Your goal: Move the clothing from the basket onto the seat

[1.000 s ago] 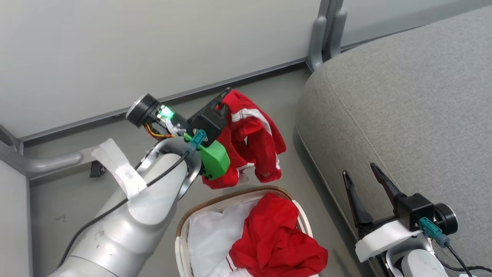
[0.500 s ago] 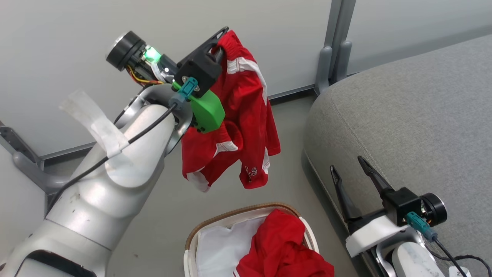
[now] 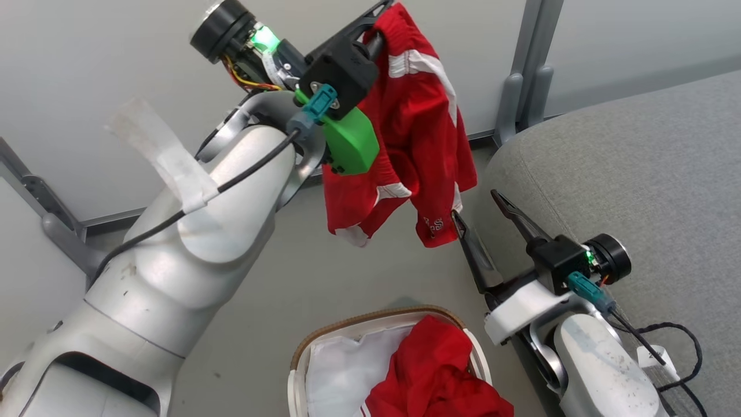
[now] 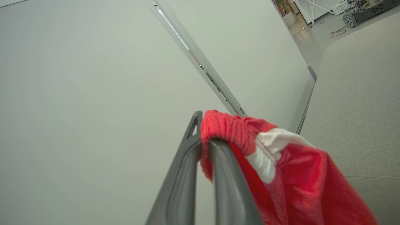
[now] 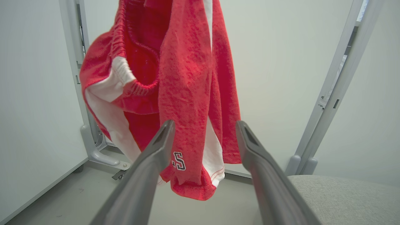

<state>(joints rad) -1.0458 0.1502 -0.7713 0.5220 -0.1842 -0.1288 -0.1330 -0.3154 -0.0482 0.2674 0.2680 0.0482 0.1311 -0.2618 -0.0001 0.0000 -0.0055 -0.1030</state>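
The grey seat [image 3: 625, 174] takes the right side of the head view, its rounded corner turned toward the floor [image 3: 289, 278]. On the floor just off that corner stands the basket [image 3: 347, 330], and a second garment [image 3: 440, 370] lies crumpled in its right half, over the white liner [image 3: 341, 376].

Up above, the hanging garment [image 3: 422, 127] dangles in the air, well clear of the basket. It's red with white stripes and has black letters near the hem. The left gripper [image 3: 379, 20] has it at the very top, fingers pressed together on the elastic waistband, with the cloth draping down over one finger. The right gripper [image 3: 474, 204] stands spread wide and empty, its tips close by the garment's lower hem. Through its own camera the hem shows between the two fingers, but I can't tell if they touch.

Against a second ago, the camera has swung. Even so, the garment then hung just above the basket rim, and now a wide stretch of floor shows between them. The right gripper was well apart from the cloth, over the seat's edge, and now it's right up beside it.
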